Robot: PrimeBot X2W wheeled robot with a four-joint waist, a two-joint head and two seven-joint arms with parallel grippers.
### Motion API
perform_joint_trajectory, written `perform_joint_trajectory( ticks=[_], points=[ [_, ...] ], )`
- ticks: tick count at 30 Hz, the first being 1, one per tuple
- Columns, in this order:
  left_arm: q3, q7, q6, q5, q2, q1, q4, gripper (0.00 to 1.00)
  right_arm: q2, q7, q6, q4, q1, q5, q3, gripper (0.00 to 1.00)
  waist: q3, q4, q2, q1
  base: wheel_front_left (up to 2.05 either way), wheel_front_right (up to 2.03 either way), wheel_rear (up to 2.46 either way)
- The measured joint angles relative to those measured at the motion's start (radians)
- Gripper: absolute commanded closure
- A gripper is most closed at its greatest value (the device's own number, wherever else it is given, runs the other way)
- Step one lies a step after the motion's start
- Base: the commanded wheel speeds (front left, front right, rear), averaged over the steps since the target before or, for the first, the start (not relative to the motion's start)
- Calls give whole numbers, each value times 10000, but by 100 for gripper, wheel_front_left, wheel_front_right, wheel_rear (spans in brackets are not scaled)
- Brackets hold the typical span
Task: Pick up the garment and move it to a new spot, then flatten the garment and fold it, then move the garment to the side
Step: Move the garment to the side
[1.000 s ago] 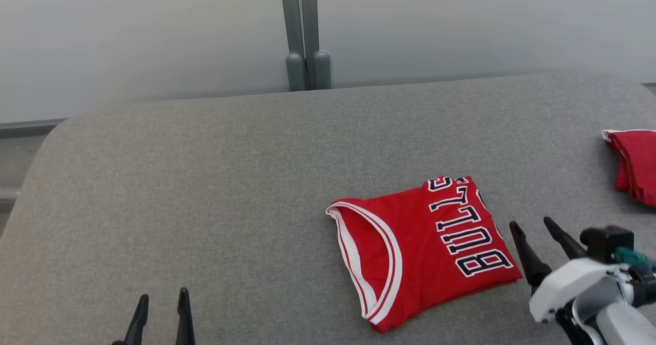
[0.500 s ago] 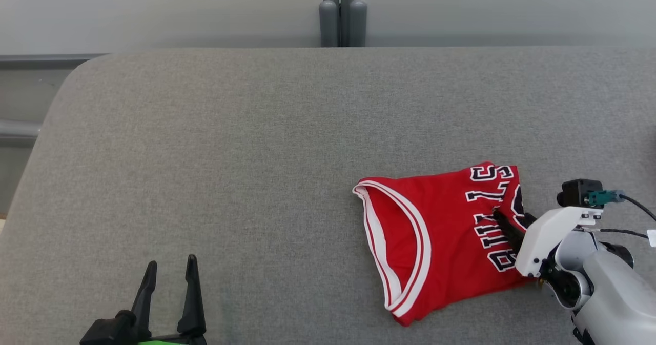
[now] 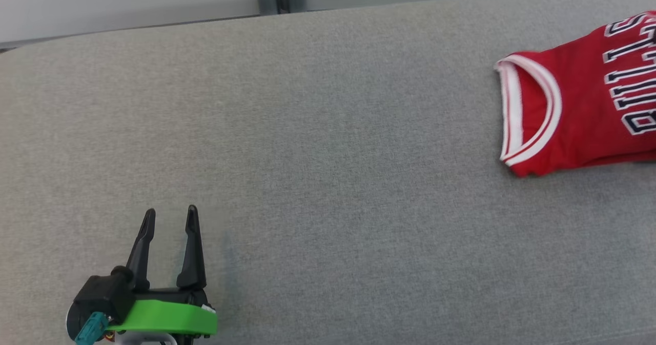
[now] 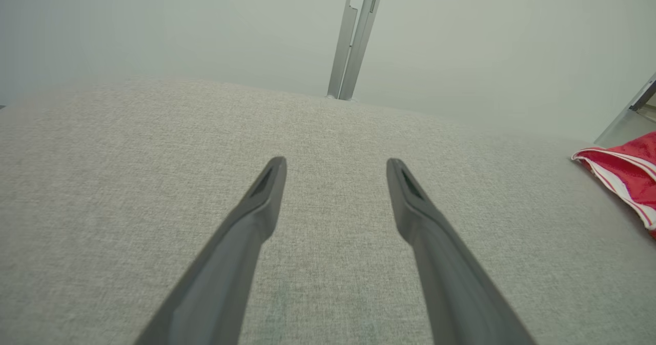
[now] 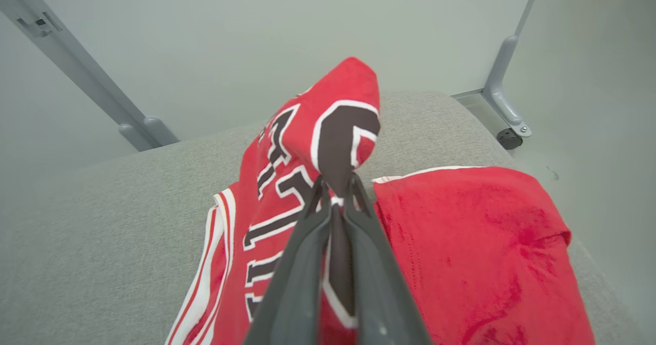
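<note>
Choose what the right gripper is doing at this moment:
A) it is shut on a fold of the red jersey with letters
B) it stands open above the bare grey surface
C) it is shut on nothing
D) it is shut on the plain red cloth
A: in the right wrist view the right gripper pinches the red jersey, a fold standing beyond its tips; the plain red cloth lies beside.

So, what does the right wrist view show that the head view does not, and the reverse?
Right wrist view: the right end effector shut on a raised fold of the jersey, with a second red cloth beside it. Head view: the left end effector, open over the grey surface. Both: the jersey and the grey surface.
</note>
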Motion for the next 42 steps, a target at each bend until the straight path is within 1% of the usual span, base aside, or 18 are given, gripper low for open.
perform_joint_trajectory(
  ticks=[3, 7, 12, 13, 14, 15, 18, 20, 22, 24, 26, 29, 31, 35, 36, 38, 42],
  points=[
    [-42, 2, -79, 100, -2, -135, 96, 0, -360, -25, 0, 353, -389, -276, -428, 100, 433, -311, 0, 0, 0, 0, 0],
    [-4, 2, -165, 199, -4, -142, 205, 0, -451, -186, 2, 790, -823, -706, -876, 100, 878, -656, 0, 0, 0, 0, 0],
    [71, 2, -251, 192, -4, -190, 180, 0, -525, -474, 2, 1655, -1340, -1204, -1407, 100, 1309, -957, 0, 1, 0, 0, 0],
    [102, 0, -253, 196, -4, -191, 180, 0, -635, -662, 2, 1833, -1390, -1505, -1438, 65, 1360, -993, 0, 1, 0, 0, 0],
    [142, 2, -259, 196, -4, -192, 182, 0, -708, -855, 2, 2019, -1454, -1756, -1521, 0, 1385, -1016, 0, 1, 0, 0, 0],
    [184, 0, -259, 196, -2, -194, 199, 0, -792, -1062, 0, 2255, -1544, -2011, -1603, 0, 1381, -1031, 0, 1, 0, 0, 0],
    [222, 2, -261, 190, -2, -187, 288, 0, -834, -1931, 0, 2454, -1570, -2792, -1636, 0, 1262, -1040, 0, 1, 0, 0, 0],
    [251, 2, -198, 178, 0, -114, 424, 0, -742, -2863, 0, 2452, -1408, -3173, -1785, 0, 1103, -1026, 0, 1, 0, 0, 0],
    [253, 0, -100, 146, 2, 35, 516, 0, -600, -3570, 0, 2362, -972, -3628, -1839, 0, 909, -1000, 0, 0, 0, 0, 0],
    [263, 2, 38, 35, -4, 246, 587, 0, -148, -3942, -2, 2136, -292, -3770, -1954, 0, 661, -961, 0, 0, 0, 0, 0],
    [345, 0, 232, -109, 0, 555, 594, 0, 525, -4128, 4, 1569, 593, -4119, -1894, 0, 338, -922, 0, 1, 0, 0, 0],
    [472, 2, 535, -313, 4, 1032, 518, 0, 1281, -4217, 6, 581, 1943, -4637, -1983, 0, -161, -891, 0, 1, 0, 0, 0],
    [531, 2, 667, -301, 2, 1286, 305, 0, 1818, -4243, 4, -418, 2941, -4930, -2226, 0, -505, -868, 0, 0, 0, 0, 0],
    [872, 2, 995, -263, 4, 1705, 128, 0, 3131, -4251, 6, -2397, 5013, -5630, -2464, 0, -1219, -780, 0, 1, 0, 0, 0],
    [899, 2, 995, -257, 10, 1810, 115, 0, 3452, -4251, 6, -2871, 5494, -5837, -2541, 0, -1398, -743, 0, 0, 0, 0, 0],
    [936, 2, 982, -222, 0, 1841, 98, 0, 3896, -4253, 4, -3655, 6222, -6071, -2629, 0, -1673, -652, 0, 0, 0, 0, 0],
    [1003, 2, 706, -221, -2, 1790, 142, 0, 4717, -4253, 4, -4709, 7314, -6529, -2920, 0, -2025, -303, -1, 0, 0, 0, 0]
  ],
)
